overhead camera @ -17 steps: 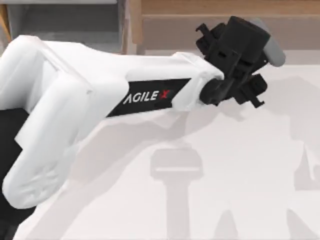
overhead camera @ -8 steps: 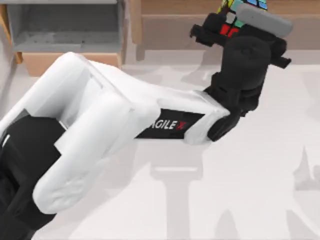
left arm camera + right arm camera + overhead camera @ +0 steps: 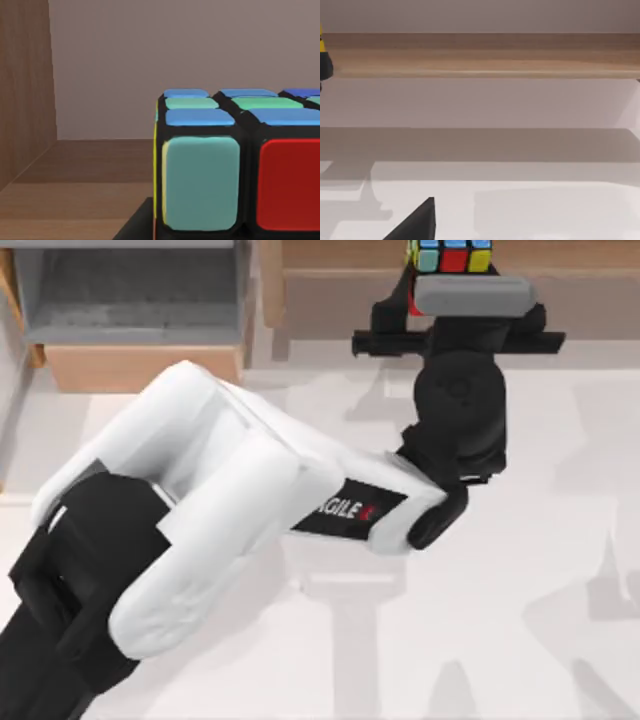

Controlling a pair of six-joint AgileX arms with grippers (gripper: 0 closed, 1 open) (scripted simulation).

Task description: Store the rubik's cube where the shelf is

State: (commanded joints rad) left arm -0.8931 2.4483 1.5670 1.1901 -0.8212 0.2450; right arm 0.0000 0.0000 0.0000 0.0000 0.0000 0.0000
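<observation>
While reaching across the table [image 3: 560,570] toward the far edge, the left arm is stretching out from the top view's lower left, with its left gripper [image 3: 452,285] sitting at the shelf [image 3: 340,255] front, right of the wooden upright [image 3: 270,280]. Its fingers are closing on the rubik's cube [image 3: 452,255], holding it over the light-brown shelf board. From the left wrist view, the rubik's cube [image 3: 235,165] is filling the near side, teal, red, blue and green squares showing, with the shelf [image 3: 75,175] board under it and the upright [image 3: 25,85] well apart to one side. Left of the shelf, a boxy grey compartment [image 3: 130,300] is standing. For the right gripper, a dark finger tip [image 3: 417,222] is poking in over the table in the right wrist view, fingers' spread cannot be told.
</observation>
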